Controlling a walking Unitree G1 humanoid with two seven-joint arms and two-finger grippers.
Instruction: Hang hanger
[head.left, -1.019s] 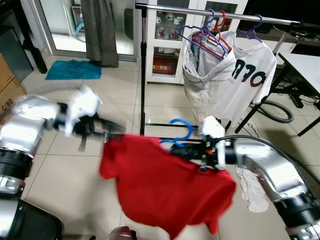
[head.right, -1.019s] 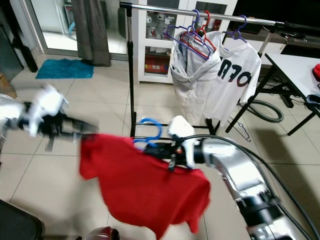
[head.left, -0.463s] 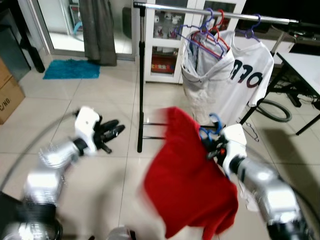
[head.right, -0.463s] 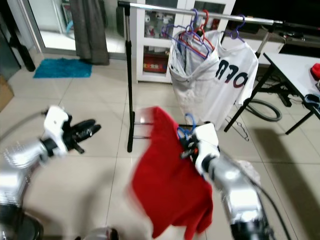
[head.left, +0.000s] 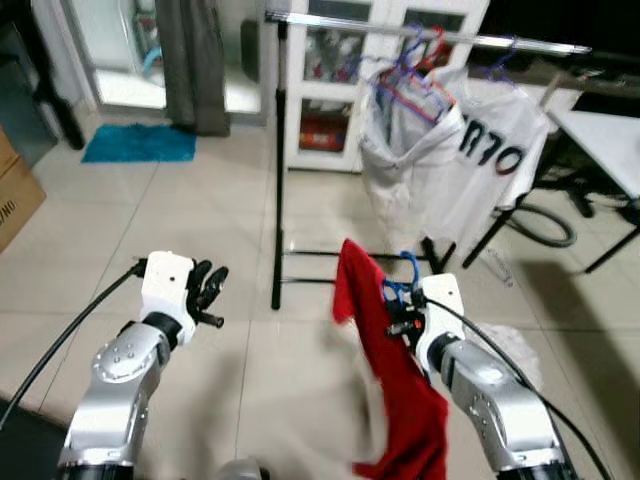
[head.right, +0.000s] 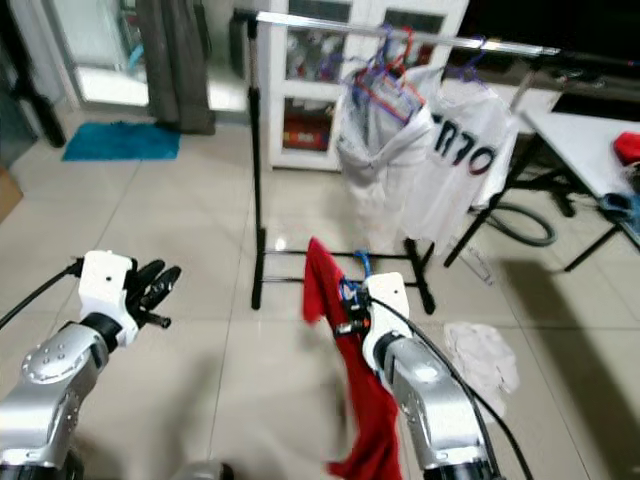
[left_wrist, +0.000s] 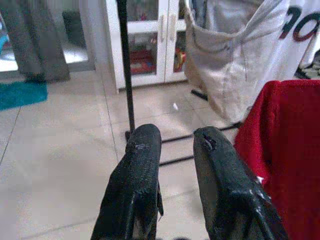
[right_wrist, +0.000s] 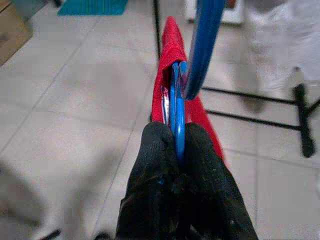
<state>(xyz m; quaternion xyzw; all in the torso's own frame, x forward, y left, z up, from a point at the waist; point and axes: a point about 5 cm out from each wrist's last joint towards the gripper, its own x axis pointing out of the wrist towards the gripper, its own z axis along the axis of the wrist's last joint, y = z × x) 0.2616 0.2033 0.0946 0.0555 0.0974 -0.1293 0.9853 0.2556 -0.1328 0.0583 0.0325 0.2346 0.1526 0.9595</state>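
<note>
Right claw (right_wrist: 172, 150) pinches blue hanger (right_wrist: 176, 107) carrying red shirt (head.left: 400, 390); left claw (left_wrist: 172, 145) slightly parted, empty, below rack (head.left: 420, 35).

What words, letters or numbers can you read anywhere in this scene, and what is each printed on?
"070" or similar: large dark and red characters on the white T-shirt hanging from the clothes rail; folded and blurred, so the reading is unsure.
Dark print on the cardboard box: too cut off to read.

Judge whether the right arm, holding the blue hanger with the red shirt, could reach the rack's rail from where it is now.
Probably not yet. The right gripper holds the blue hanger low, and the rail stands well above and beyond it. Nothing blocks the way.
</note>
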